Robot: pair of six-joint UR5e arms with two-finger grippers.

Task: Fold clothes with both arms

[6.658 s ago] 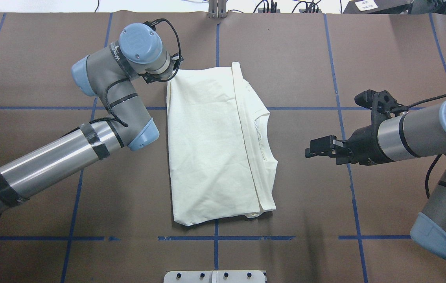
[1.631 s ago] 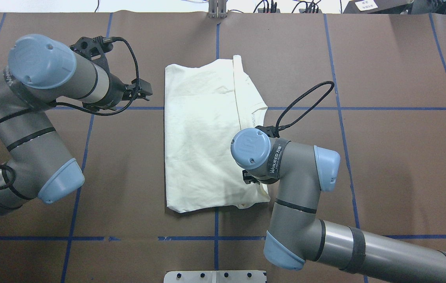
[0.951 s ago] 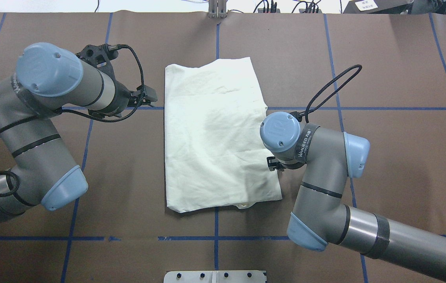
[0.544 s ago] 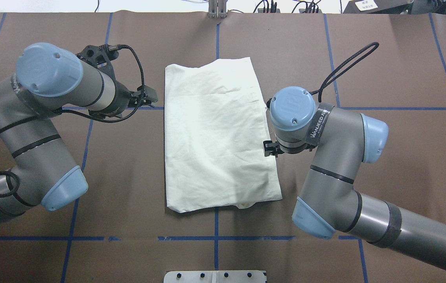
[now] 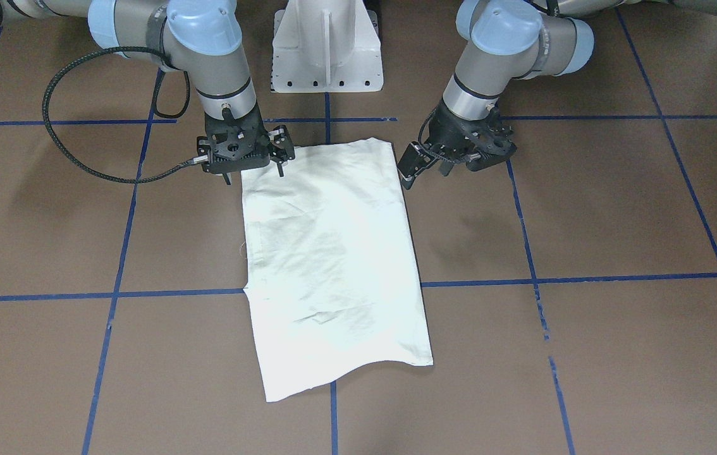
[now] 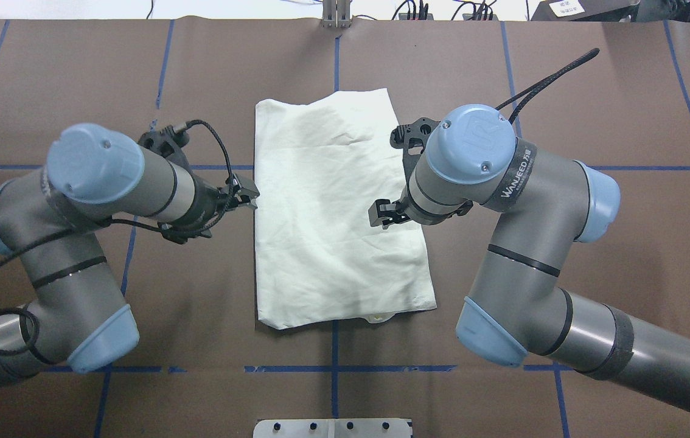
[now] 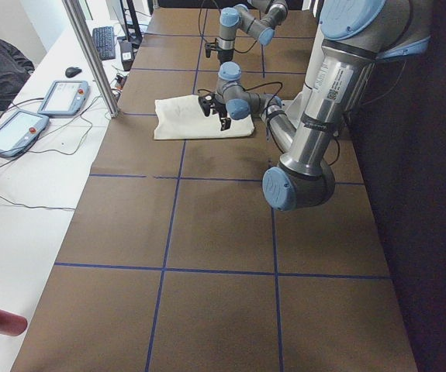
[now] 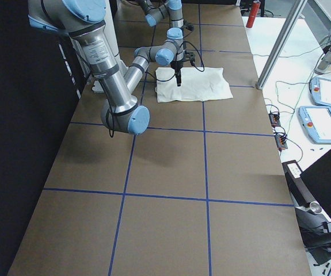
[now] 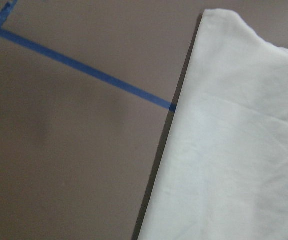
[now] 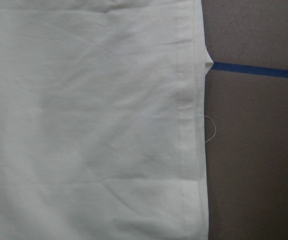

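The cream-white long-sleeved cotton shirt (image 6: 333,207) lies plain side up as a long folded rectangle in the middle of the brown paper-covered desk (image 6: 625,243), with both arms at its two long sides. The right arm's black gripper (image 5: 254,174) hangs over one long edge with its fingers spread and nothing between them. The left arm's black gripper (image 6: 249,198) sits just beside the opposite edge, and it is wide open. The likely trouble is a shallow pinch: catching only the top layer would peel the stacked layers apart. If one gripper lifts sooner or grips further along than the other, the next fold would probably land skewed. A finger nudging the edge sideways could bunch the cloth.
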